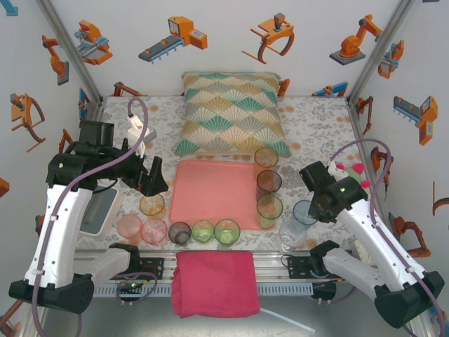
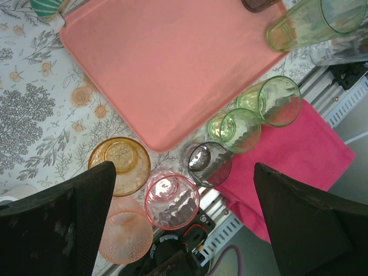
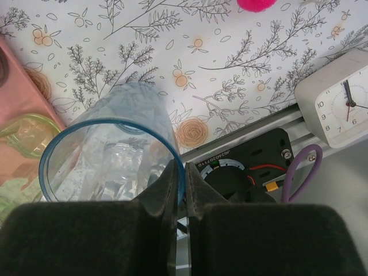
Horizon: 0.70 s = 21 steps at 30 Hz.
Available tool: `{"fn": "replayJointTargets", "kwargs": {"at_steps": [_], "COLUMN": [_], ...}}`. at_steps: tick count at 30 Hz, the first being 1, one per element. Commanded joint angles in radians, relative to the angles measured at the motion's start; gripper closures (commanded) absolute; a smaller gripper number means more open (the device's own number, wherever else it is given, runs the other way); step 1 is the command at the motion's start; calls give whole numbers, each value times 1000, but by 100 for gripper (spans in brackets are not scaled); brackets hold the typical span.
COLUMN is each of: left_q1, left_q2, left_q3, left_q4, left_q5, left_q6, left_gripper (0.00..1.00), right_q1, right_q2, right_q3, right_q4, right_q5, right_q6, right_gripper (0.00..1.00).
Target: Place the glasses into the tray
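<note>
Right hand (image 3: 179,178) pinching blue glass (image 3: 112,152) rim; left hand (image 2: 184,172) wide open, empty

We see bright, even light falling from above in every view. From the top camera the white walls (image 1: 224,60) are close to washed out, and shadows on the table (image 1: 316,119) are soft and pale. The frame posts (image 1: 70,49) lean outward, a wide-lens bend. At the left wrist the tray (image 2: 172,69) is evenly lit and sharp. Small white glints sit on the pink glass (image 2: 171,201) and the green glasses (image 2: 241,129), while the left fingers (image 2: 57,224) are near-black with their detail lost. At the right wrist the right fingers (image 3: 86,241) are dark and soft, and the blue glass (image 3: 109,161) and clock (image 3: 339,103) are crisp.
</note>
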Motion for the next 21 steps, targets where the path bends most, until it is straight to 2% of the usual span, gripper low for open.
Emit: {"fn": "replayJointTargets", "kwargs": {"at_steps": [1, 10, 21], "left_q1": [-3, -4, -3], "left_q2": [-13, -10, -10], "left_q3": [-9, -10, -12], "left_q4": [12, 21, 24], "left_q5": [21, 25, 31], "left_q6": [17, 16, 14], "left_gripper": [3, 3, 3], "right_q1": [-7, -11, -24], "right_q2": [-13, -27, -50], "right_q3": [-7, -5, 0], "right_q4": [-18, -22, -25], "right_q5": [42, 60, 83], "right_q6": [34, 47, 60], "right_gripper": [91, 97, 100]}}
